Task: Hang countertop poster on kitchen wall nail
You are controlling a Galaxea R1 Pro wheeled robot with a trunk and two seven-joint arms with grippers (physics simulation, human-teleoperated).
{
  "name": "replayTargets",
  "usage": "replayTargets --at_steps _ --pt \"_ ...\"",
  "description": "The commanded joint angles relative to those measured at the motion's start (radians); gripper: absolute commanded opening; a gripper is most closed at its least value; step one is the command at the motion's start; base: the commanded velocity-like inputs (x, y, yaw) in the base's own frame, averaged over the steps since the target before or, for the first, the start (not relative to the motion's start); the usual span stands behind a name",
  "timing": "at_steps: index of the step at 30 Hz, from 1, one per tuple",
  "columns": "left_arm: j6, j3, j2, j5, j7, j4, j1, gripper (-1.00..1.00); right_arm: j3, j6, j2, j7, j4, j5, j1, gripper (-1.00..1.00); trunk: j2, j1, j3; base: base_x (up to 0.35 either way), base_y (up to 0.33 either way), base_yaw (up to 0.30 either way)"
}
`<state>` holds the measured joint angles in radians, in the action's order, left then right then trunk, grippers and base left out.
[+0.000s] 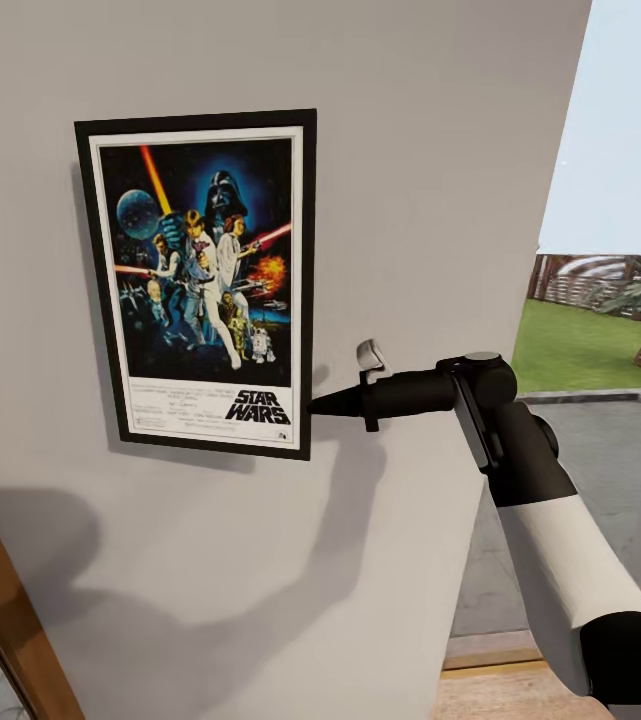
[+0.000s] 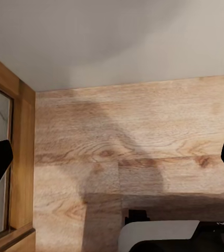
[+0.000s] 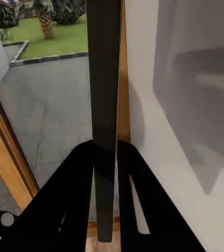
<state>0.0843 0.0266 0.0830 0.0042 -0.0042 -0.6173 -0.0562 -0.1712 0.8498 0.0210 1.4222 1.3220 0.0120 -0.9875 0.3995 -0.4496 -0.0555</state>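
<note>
The poster [image 1: 202, 283] — upright, thin black frame, white border, dark blue art of figures over a "STAR WARS" title — is held a little away from the pale grey wall [image 1: 430, 150]. The right gripper [image 1: 322, 406] is clamped on the frame's lower right edge, seen edge-on between its fingers [image 3: 75, 199] in the right wrist view. The left gripper [image 2: 112, 157] has its fingers spread apart over the wooden floor [image 2: 143, 136], holding nothing.

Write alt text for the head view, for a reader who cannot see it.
The right gripper pinches the lower right edge of the framed Star Wars poster, holding it upright and a little away from a pale grey wall. The arm reaches in from the lower right; beyond the wall's right edge lie paving, lawn and a fence.
</note>
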Motion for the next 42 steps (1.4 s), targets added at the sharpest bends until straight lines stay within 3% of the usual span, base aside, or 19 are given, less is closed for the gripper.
replayTargets --at_steps 1,42 --pt "0.002 0.001 0.000 0.000 0.000 -0.001 -0.001 1.00 -0.001 0.014 0.000 0.005 0.000 0.001 0.000 -1.00 0.001 0.000 0.000 0.000 0.000 0.000" --pt "0.002 0.002 0.001 0.000 0.000 -0.001 -0.001 1.00 -0.001 0.014 0.000 0.003 0.000 0.002 0.000 -1.00 0.001 0.000 0.000 0.018 0.000 0.000"
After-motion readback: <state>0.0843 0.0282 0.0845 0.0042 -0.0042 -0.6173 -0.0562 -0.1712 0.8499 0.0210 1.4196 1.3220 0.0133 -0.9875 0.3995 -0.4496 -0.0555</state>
